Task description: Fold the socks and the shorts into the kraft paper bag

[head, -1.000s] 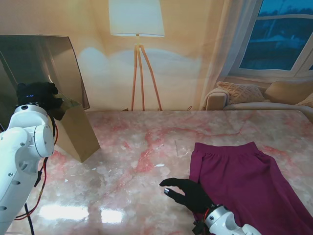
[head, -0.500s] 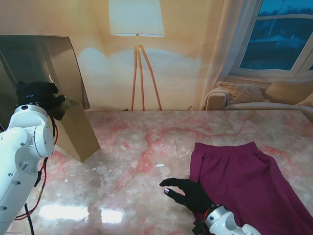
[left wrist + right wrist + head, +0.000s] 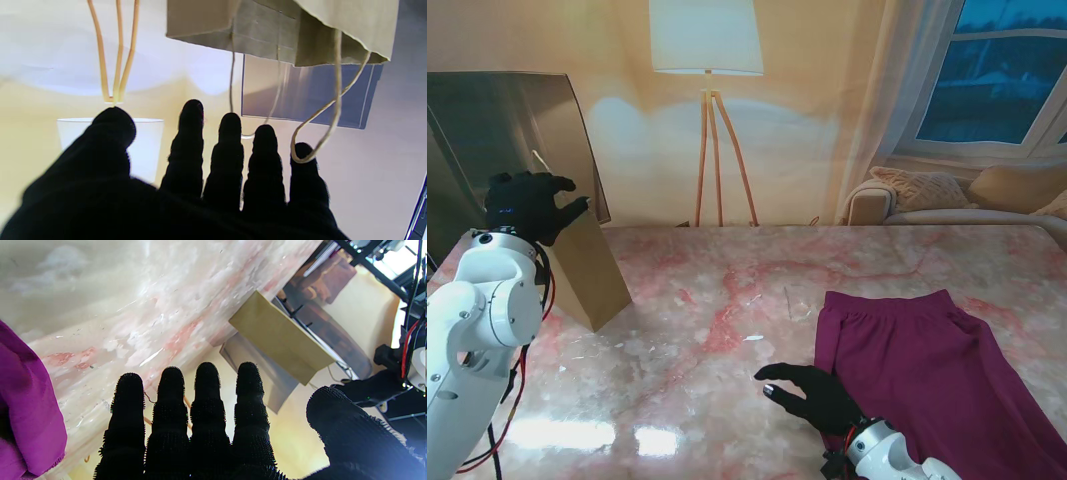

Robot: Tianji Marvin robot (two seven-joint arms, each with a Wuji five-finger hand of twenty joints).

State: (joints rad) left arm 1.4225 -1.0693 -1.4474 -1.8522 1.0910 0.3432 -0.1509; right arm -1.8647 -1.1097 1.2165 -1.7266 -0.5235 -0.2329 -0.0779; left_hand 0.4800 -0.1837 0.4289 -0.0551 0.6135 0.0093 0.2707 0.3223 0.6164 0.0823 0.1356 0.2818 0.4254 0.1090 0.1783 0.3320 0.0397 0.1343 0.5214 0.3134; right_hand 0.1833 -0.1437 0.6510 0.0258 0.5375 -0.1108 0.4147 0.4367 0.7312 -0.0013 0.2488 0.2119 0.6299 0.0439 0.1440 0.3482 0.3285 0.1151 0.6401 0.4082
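The kraft paper bag [image 3: 592, 272] stands at the far left of the marble table, and its mouth and cord handles [image 3: 320, 110] show in the left wrist view. My left hand [image 3: 527, 203] hovers at the bag's top with fingers spread, open. One handle loop hangs by its little finger [image 3: 305, 173]; I cannot tell whether they touch. The purple shorts [image 3: 917, 365] lie flat at the near right. My right hand [image 3: 812, 395] hovers open at their near left corner, fingers straight, with the cloth edge [image 3: 26, 406] beside it. No socks are in view.
A dark translucent panel [image 3: 497, 130] stands behind the bag. Beyond the table's far edge are a floor lamp [image 3: 707, 110] and a sofa [image 3: 957, 195]. Bare marble [image 3: 717, 300] lies between the bag and the shorts.
My left hand has lifted a little and spread its fingers beside the bag's top. The right hand and the shorts have not moved.
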